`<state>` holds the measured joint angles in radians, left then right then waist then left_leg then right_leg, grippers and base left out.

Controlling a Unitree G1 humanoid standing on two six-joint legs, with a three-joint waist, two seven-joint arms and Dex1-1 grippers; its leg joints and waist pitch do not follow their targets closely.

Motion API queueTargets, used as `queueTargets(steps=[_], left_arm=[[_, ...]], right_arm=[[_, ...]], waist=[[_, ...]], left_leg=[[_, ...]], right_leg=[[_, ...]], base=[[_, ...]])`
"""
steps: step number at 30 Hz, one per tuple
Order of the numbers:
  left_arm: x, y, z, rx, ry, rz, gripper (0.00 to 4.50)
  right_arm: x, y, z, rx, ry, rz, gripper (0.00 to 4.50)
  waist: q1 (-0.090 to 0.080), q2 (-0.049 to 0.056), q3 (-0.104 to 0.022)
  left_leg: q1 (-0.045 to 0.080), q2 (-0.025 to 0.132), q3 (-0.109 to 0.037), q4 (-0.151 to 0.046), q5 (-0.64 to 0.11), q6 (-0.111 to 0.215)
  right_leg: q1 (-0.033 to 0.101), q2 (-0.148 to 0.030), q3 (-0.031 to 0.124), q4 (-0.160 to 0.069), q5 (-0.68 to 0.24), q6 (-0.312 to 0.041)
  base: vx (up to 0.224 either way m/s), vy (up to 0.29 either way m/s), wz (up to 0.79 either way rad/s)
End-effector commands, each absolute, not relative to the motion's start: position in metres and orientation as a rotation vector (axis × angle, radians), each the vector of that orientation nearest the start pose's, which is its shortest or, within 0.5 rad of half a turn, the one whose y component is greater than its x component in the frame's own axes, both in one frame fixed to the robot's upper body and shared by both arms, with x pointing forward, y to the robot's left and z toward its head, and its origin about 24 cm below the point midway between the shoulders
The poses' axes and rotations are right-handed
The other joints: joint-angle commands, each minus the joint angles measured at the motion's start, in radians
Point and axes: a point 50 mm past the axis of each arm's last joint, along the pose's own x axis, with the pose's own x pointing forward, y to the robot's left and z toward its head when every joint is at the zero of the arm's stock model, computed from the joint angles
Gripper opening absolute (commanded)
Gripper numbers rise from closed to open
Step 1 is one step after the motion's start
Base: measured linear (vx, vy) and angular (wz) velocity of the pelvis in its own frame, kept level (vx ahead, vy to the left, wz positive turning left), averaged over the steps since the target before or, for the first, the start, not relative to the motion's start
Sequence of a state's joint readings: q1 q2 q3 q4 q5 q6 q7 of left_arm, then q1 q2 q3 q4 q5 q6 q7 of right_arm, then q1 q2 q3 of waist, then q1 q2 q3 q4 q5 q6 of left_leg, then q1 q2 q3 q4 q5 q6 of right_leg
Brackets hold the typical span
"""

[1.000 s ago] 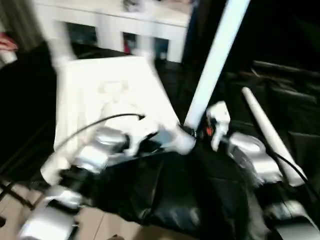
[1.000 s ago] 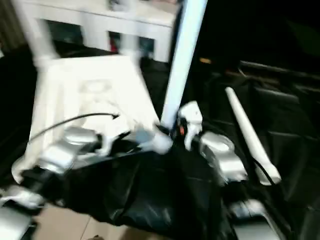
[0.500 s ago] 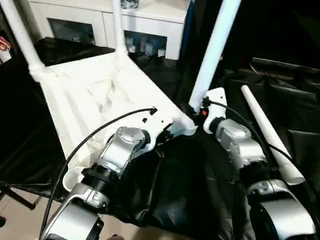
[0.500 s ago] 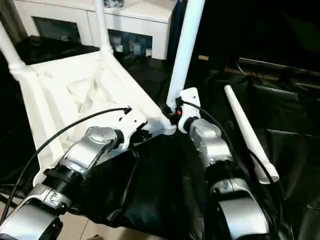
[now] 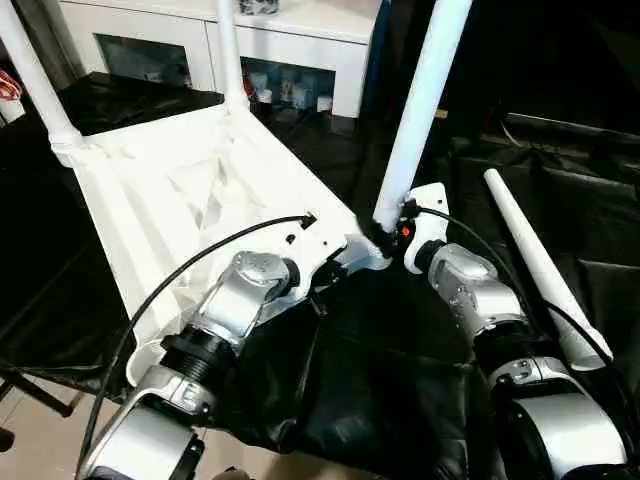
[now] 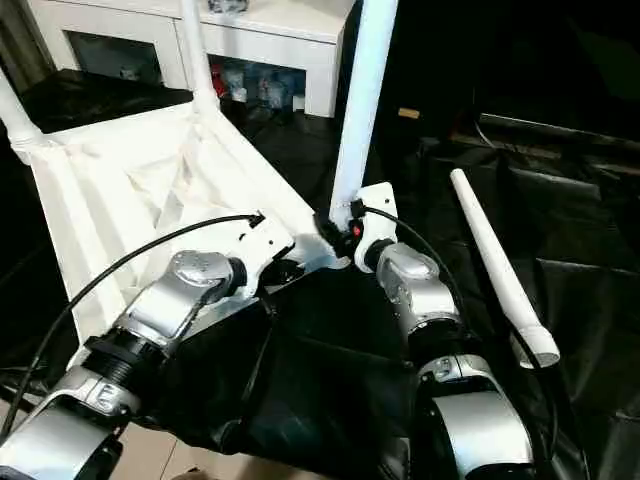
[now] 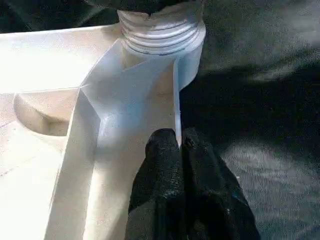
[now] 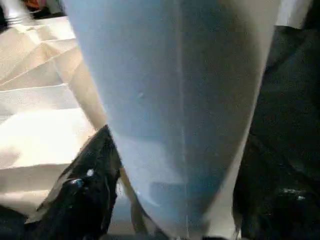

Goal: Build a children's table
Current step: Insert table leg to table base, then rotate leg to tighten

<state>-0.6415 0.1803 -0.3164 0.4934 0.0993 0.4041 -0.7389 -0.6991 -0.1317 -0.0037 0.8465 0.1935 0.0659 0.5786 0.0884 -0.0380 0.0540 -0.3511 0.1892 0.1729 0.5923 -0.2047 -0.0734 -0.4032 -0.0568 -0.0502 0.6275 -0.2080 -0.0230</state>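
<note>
The children's table top [image 5: 170, 190] lies upside down on black cloth, its ribbed underside up. Two white legs [image 5: 35, 75] [image 5: 229, 50] stand in its far corner sockets. A third leg [image 5: 420, 100] rises from the near right corner socket [image 7: 162, 35]. My left gripper [image 7: 179, 142] is shut on a thin rib of the top right beside that socket. At the base of this third leg sits my right gripper [image 5: 392, 235], and the leg [image 8: 175, 90] looms close in the right wrist view. A fourth leg [image 5: 540, 260] lies loose on the cloth to the right.
A white cabinet [image 5: 300, 40] with glass doors stands behind the table top. Black cloth [image 5: 380, 380] covers the work surface, and bare floor [image 5: 40, 440] shows at the lower left. A black cable [image 5: 190, 265] arcs over my left forearm.
The far end of the table top swung left and then steadied. Relative to the table top, the standing leg and both grippers stay where they were.
</note>
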Motion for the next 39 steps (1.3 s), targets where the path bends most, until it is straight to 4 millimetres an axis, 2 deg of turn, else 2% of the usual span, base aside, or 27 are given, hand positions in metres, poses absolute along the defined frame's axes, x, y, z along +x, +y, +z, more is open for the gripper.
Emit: queueTargets(steps=[1, 2, 6, 11, 13, 14, 19, 20, 24, 31, 39], left_arm=[[0.334, 0.061, 0.082, 0.434, 0.319, -1.047, 0.00], [0.333, 0.067, 0.083, 0.443, 0.319, -1.095, 0.00], [0.330, 0.072, 0.084, 0.448, 0.318, -1.151, 0.00], [0.319, 0.085, 0.082, 0.482, 0.329, -1.337, 0.00], [0.318, 0.087, 0.082, 0.488, 0.333, -1.361, 0.00], [0.317, 0.090, 0.081, 0.491, 0.333, -1.380, 0.00], [0.316, 0.098, 0.079, 0.504, 0.339, -1.419, 0.00], [0.315, 0.103, 0.077, 0.505, 0.351, -1.441, 0.00], [0.315, 0.107, 0.077, 0.512, 0.359, -1.454, 0.00], [0.318, 0.116, 0.076, 0.533, 0.372, -1.459, 0.00], [0.317, 0.117, 0.074, 0.518, 0.372, -1.461, 0.00]], right_arm=[[0.352, -0.102, 0.049, 0.067, 0.257, 0.766, 3.65], [0.347, -0.105, 0.051, 0.028, 0.252, 0.839, 3.65], [0.342, -0.110, 0.051, -0.004, 0.258, 0.918, 3.65], [0.329, -0.123, 0.054, -0.080, 0.280, 1.107, 3.65], [0.326, -0.124, 0.055, -0.084, 0.286, 1.141, 3.65], [0.323, -0.127, 0.056, -0.098, 0.293, 1.171, 3.65], [0.313, -0.132, 0.055, -0.126, 0.325, 1.263, 3.65], [0.306, -0.133, 0.054, -0.145, 0.348, 1.322, 3.49], [0.300, -0.134, 0.053, -0.169, 0.370, 1.369, 3.28], [0.293, -0.137, 0.049, -0.189, 0.397, 1.398, 2.66], [0.289, -0.135, 0.046, -0.161, 0.399, 1.389, 2.47]], waist=[[0.006, 0.010, -0.062], [0.009, 0.010, -0.062], [0.010, 0.012, -0.063], [0.023, 0.012, -0.065], [0.028, 0.014, -0.064], [0.034, 0.017, -0.064], [0.045, 0.015, -0.064], [0.049, 0.014, -0.064], [0.056, 0.014, -0.063], [0.056, 0.013, -0.064], [0.056, 0.014, -0.066]], left_leg=[[0.001, 0.043, -0.010, -0.067, -0.100, 0.054], [0.003, 0.042, -0.010, -0.067, -0.102, 0.054], [0.002, 0.043, -0.009, -0.066, -0.086, 0.058], [0.002, 0.044, -0.009, -0.062, -0.060, 0.075], [0.007, 0.046, -0.007, -0.062, -0.060, 0.079], [0.012, 0.049, -0.005, -0.062, -0.071, 0.076], [0.005, 0.048, -0.006, -0.063, -0.085, 0.056], [0.005, 0.048, -0.007, -0.063, -0.088, 0.055], [0.005, 0.049, -0.007, -0.064, -0.090, 0.049], [0.004, 0.048, -0.008, -0.064, -0.097, 0.035], [0.003, 0.047, -0.009, -0.063, -0.089, 0.037]], right_leg=[[0.063, -0.090, 0.051, -0.066, 0.014, -0.273], [0.063, -0.089, 0.050, -0.067, 0.013, -0.270], [0.063, -0.088, 0.050, -0.062, 0.041, -0.276], [0.065, -0.088, 0.048, -0.055, 0.095, -0.280], [0.059, -0.086, 0.048, -0.055, 0.099, -0.284], [0.055, -0.087, 0.048, -0.056, 0.093, -0.290], [0.060, -0.087, 0.047, -0.055, 0.067, -0.275], [0.061, -0.087, 0.046, -0.056, 0.057, -0.269], [0.059, -0.087, 0.046, -0.058, 0.040, -0.259], [0.060, -0.090, 0.046, -0.059, 0.022, -0.252], [0.061, -0.088, 0.044, -0.056, 0.039, -0.258]], base=[[0.000, 0.000, 0.00], [0.000, 0.000, 0.00], [0.000, 0.000, 0.00], [0.000, 0.000, 0.00], [0.000, 0.000, 0.00], [0.000, 0.000, 0.00], [0.000, 0.000, 0.00], [0.000, 0.000, 0.00], [0.000, 0.000, 0.00], [0.000, 0.000, 0.00], [0.000, 0.000, 0.00]])
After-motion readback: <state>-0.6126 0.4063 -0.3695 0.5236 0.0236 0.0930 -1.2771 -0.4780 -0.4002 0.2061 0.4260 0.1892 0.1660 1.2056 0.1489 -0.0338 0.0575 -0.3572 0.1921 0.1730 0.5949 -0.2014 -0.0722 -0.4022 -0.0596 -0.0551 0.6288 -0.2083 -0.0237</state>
